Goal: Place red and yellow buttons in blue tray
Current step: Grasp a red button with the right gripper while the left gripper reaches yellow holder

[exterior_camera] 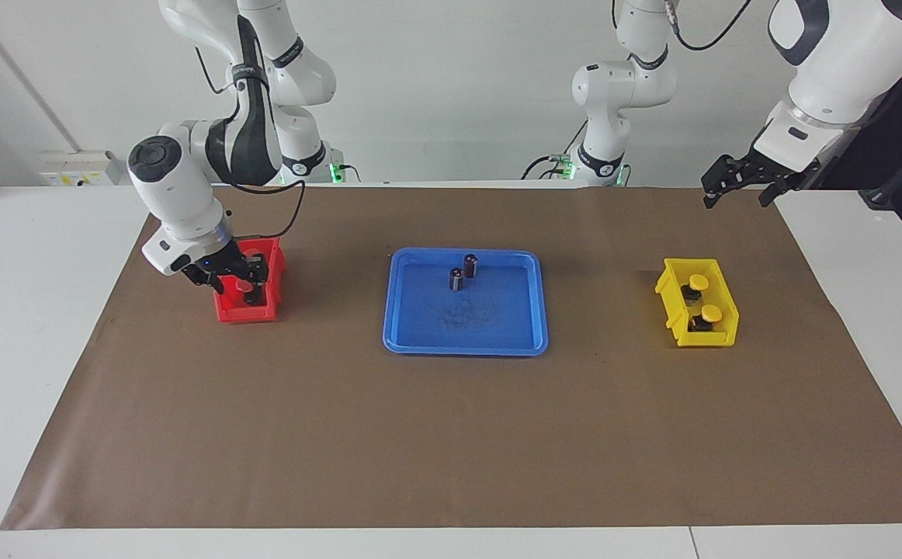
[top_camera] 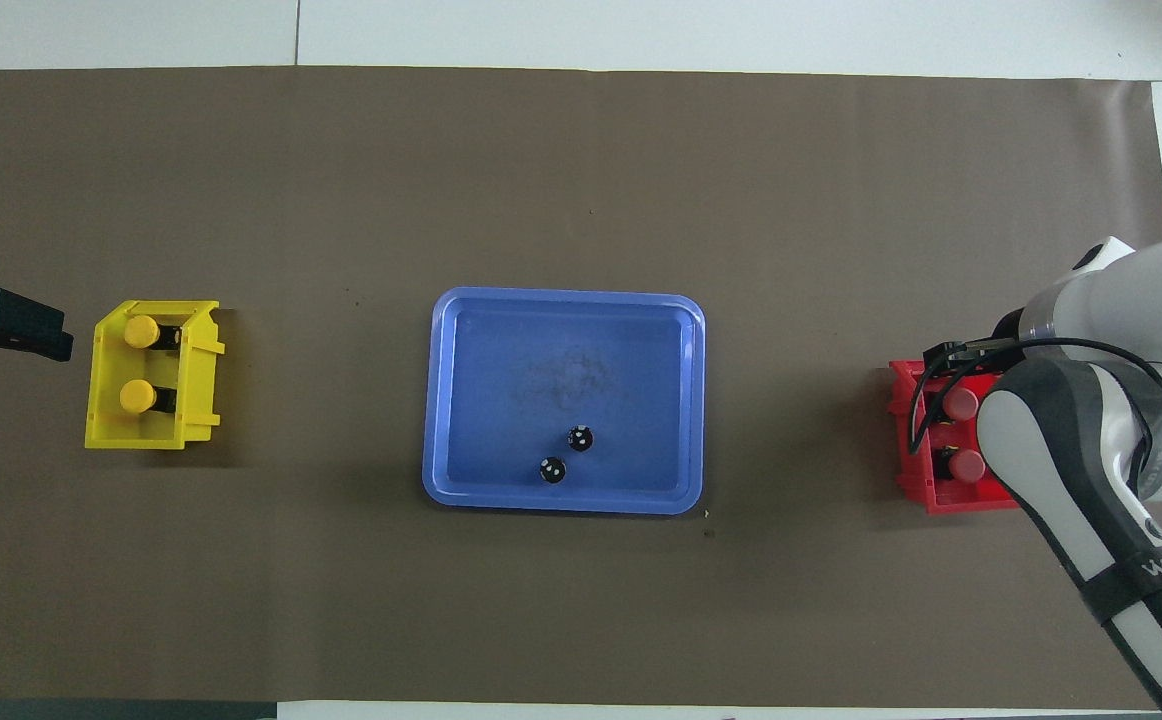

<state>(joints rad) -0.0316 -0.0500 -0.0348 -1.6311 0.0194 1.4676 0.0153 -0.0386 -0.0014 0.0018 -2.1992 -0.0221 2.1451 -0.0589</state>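
White wall backs the two arms; brown paper [exterior_camera: 451, 435] covers most of the white table [exterior_camera: 32, 349].

Facing view, from its left edge across:

- Right hand [exterior_camera: 245, 279] above the red bin [exterior_camera: 249, 314], at the right arm's end of the table. Fingers are above the red buttons, around neither. Bin walls stand below the hand. Overhead view shows two red buttons [top_camera: 961, 403] [top_camera: 966, 465] in this bin, one nearer the robots than the other, caps up, partly covered by the arm.
- Blue tray [exterior_camera: 466, 341] at mid-table, long axis running between the two arms' ends, flat on the paper. No buttons in it. Two dark capless cylinders [exterior_camera: 456, 279] [exterior_camera: 471, 265] stand upright in the part of the tray nearer the robots, close together but apart. Faint scuff marks at the tray's middle.
- Yellow bin [exterior_camera: 719, 338] toward the left arm's end, well apart from the tray. Two yellow buttons [exterior_camera: 698, 282] [exterior_camera: 710, 314] inside on dark bases, caps up, lined along the bin's long axis, one nearer the robots.
- Left hand [exterior_camera: 734, 185] waits raised above the table's edge, clear of the yellow bin and nothing in it; fingers spread apart
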